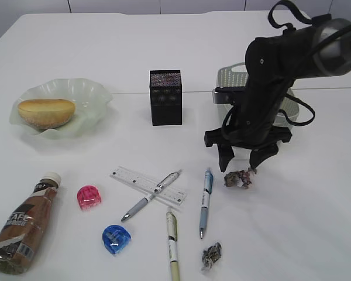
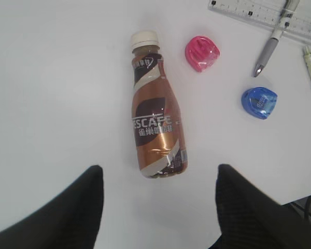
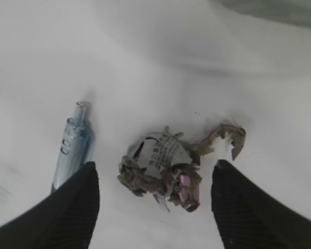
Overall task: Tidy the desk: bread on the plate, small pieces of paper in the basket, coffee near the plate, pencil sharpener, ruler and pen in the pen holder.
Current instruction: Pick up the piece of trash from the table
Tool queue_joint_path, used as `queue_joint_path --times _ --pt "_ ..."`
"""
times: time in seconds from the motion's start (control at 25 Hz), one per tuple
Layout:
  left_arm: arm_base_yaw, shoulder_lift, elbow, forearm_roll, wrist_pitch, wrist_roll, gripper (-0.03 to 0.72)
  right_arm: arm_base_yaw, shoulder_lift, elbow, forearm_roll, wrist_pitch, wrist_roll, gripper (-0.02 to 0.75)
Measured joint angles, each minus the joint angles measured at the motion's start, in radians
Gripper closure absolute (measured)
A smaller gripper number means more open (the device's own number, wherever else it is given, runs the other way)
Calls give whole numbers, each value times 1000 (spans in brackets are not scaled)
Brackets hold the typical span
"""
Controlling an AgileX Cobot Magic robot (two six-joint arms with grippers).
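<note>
Between spread right gripper [image 3: 155, 207] jaws, crumpled paper [image 3: 166, 168] (untouched), on desk [image 3: 145, 62]

desk [image 1: 164, 52] | plate [image 1: 88, 93], pen holder [image 1: 165, 98], basket [image 1: 231, 76], coffee [image 1: 23, 225], ruler [image 1: 131, 177]

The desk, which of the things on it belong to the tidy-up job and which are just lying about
Part of the job:
bread already on the plate
coffee
ruler
three pens
pink sharpener and blue sharpener
two paper scraps
pen holder
basket

Just lying about:
nothing that I can see
</note>
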State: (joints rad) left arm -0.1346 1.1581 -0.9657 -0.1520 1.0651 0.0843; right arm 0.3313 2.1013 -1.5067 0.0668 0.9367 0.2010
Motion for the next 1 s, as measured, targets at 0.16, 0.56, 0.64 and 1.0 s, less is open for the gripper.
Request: queue_joint_path --times 0.16,0.56,0.64,1.0 --pt "0 0 0 0 -14 0 192 0 33 -34 -2 32 10 245" --pt "0 0 0 0 -22 0 191 0 88 -38 -2 83 14 255" --pt "0 0 0 0 -27 0 192 0 92 -38 -2 85 14 302" --pt "0 0 0 0 -36 -1 191 0 92 -38 -2 89 0 555"
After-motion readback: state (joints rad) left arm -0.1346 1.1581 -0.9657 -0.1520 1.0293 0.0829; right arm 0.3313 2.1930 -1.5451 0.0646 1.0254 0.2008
